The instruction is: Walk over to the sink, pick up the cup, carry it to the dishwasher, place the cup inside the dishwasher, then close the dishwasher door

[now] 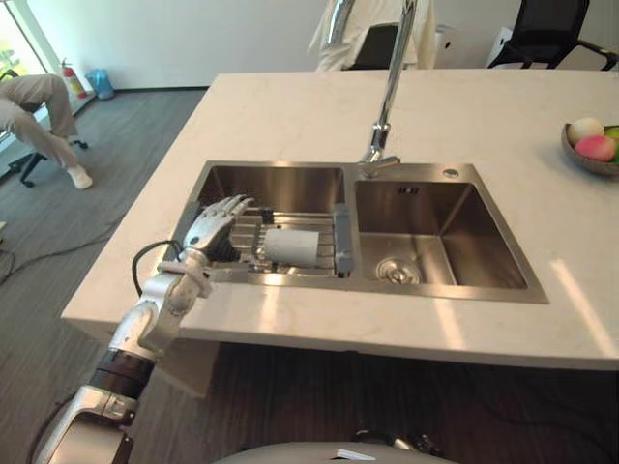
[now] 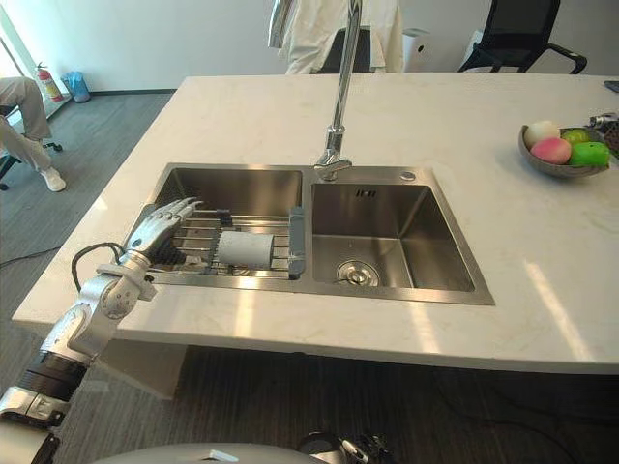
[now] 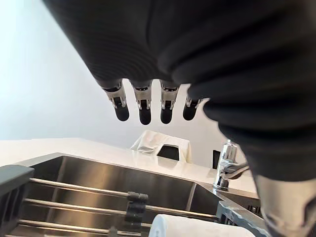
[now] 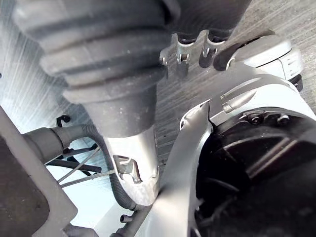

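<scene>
1. Right hand (image 4: 182, 54): we see it in its wrist view, low above the grey floor (image 4: 281, 17). It is open.
2. Left hand (image 1: 218, 220): it is over the 9 o'clock end of the rack (image 1: 290, 215), fingers straight and spread, holding nothing. It is near the cup but apart from it.
3. Cup (image 1: 290, 246): pale, it lies on its side on the rack in the left basin of the sink (image 1: 455, 227). Its long axis runs from 9 to 3 o'clock, one end facing the left hand and the other the basin divider. We cannot tell which end is the mouth.
4. Faucet (image 1: 387, 106): it rises at 12 o'clock of the divider.
5. Countertop (image 1: 290, 116): it carries a fruit bowl (image 1: 580, 160) at 2 o'clock of the sink.
6. Background: we note a chair draped with a white garment at 12 o'clock, a seated person (image 1: 39, 106) at 10 o'clock and a black chair (image 1: 551, 24) at 1 o'clock.
</scene>
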{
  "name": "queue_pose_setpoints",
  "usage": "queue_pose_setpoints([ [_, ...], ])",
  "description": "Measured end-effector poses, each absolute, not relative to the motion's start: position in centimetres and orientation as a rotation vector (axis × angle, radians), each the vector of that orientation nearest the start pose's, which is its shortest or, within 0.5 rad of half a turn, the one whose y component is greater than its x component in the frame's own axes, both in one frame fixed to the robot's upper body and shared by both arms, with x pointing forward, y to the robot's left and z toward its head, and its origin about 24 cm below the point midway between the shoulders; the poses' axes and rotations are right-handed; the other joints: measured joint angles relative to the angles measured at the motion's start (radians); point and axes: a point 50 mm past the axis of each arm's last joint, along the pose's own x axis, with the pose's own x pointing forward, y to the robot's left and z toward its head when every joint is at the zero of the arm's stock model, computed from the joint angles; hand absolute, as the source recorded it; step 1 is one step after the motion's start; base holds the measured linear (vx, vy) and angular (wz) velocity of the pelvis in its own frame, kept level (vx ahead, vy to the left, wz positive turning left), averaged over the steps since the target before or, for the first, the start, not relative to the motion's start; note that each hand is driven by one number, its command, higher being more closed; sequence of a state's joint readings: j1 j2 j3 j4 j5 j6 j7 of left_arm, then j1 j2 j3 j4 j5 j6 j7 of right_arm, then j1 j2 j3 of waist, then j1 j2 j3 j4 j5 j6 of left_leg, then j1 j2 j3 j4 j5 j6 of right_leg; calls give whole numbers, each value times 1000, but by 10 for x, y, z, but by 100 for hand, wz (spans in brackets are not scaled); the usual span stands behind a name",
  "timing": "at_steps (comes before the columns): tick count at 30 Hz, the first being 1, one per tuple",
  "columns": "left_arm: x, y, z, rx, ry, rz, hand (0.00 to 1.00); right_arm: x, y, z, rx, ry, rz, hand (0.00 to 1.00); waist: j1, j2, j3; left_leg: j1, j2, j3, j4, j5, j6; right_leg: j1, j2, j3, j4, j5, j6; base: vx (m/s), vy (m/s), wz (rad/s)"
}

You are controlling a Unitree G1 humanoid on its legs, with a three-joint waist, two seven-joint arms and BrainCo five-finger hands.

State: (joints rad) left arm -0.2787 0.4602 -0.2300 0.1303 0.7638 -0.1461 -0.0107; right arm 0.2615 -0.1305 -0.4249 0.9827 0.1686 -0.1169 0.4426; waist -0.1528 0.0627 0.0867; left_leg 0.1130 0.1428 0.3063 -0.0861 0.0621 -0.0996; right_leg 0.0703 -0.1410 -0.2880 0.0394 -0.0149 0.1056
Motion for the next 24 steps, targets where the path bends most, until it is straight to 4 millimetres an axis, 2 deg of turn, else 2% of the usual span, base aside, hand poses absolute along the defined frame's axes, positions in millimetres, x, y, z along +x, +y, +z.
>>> queue_pose_setpoints([
  [3,295,154,85,1260,-317,-316,0,44,-246,-148,364,953,-222,0,-20,4,-2,-6,-1,11,0,1,0,0,3,7,-26,2,-1,-44,18,-10],
  [8,293,145,81,1263,-332,-362,0,44,-242,-150,357,981,-216,0,-32,-3,-6,9,-3,54,0,-9,-7,0,7,52,-61,45,3,42,10,-26],
  [11,301,139,85,1282,-338,-377,0,44,-241,-150,359,986,-212,0,-43,-2,-11,13,-4,81,0,-10,-5,1,9,72,-77,72,7,106,6,-24],
  [15,317,145,90,1316,-296,-337,0,44,-240,-150,361,994,-207,0,-53,-5,-12,33,-4,116,0,-19,-14,5,14,108,-98,82,3,56,3,-31],
  [19,326,149,94,1341,-275,-318,0,44,-240,-151,360,994,-206,0,-82,-4,-12,55,-4,138,0,-30,-15,15,17,124,-104,83,2,-5,-7,-14],
  [24,331,159,86,1360,-213,-305,0,42,-240,-151,361,997,-207,0,-85,-6,-11,76,-4,167,0,-40,-16,13,19,155,-109,83,-4,-54,-11,-19],
])
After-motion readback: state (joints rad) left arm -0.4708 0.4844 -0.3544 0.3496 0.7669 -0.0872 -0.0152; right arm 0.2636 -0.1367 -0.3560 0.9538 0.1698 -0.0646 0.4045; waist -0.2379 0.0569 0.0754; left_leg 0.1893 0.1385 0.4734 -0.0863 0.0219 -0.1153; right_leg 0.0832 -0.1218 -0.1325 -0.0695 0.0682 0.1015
